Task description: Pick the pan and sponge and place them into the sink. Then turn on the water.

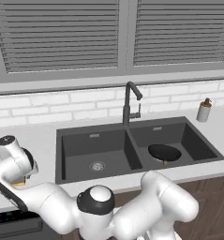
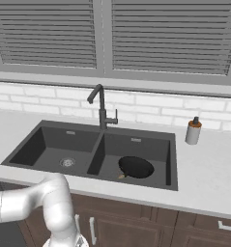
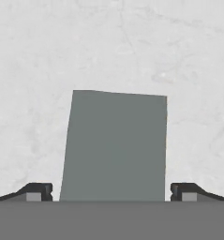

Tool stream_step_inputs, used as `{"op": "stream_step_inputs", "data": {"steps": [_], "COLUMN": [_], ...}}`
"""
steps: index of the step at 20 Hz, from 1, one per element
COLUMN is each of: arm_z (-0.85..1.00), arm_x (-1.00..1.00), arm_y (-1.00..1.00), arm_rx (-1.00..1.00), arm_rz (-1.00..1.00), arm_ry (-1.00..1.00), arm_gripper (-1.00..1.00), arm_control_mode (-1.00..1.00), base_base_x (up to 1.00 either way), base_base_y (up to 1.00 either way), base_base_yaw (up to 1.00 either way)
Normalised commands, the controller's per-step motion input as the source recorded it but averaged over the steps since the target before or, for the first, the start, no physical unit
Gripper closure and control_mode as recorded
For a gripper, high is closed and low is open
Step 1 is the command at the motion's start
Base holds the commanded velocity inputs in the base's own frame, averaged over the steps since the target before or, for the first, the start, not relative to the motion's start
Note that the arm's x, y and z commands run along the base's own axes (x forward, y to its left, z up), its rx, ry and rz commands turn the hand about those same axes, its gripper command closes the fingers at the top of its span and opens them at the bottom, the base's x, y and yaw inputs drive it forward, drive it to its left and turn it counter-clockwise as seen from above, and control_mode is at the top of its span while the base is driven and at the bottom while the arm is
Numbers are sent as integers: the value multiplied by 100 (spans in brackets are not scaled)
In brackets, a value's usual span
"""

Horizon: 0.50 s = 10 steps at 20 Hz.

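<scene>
A: How does the pincer stand?

B: Wide apart, released. In the hand view its two dark fingertips rise at either side of the sponge, one beyond each long edge, with a narrow strip of pale stone visible between each tip and the block. Neither tip touches it; nothing is clamped.

A: And the sponge itself?

B: It lies flat on the light speckled tabletop, grey-green face up toward the camera, centred between the tips. In the left base view a sliver of yellow shows under the arm's hand, on the tabletop left of the sink.

A: Where is the pan?

B: The pan sits in the sink's right basin, a round black dish resting on the basin floor toward the front wall. The right base view shows it too, to the right of the divider. The left basin holds just its round metal drain.

A: The faucet?

B: The faucet stands behind the sink's divider, its spout angled forward along it. A light grey soap dispenser stands on the tabletop past the sink's back right corner.
</scene>
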Motion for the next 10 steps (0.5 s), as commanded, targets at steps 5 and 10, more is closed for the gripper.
{"op": "stream_step_inputs", "data": {"steps": [5, 10], "arm_z": [-35, -48], "arm_x": [29, 17], "arm_y": [10, 29], "arm_rx": [1, 0], "arm_rz": [0, -3], "arm_ry": [-1, 0], "arm_gripper": [-100, -100], "arm_control_mode": [-100, -100], "base_base_x": [0, 0], "base_base_y": [0, 0], "base_base_yaw": [0, 0]}}
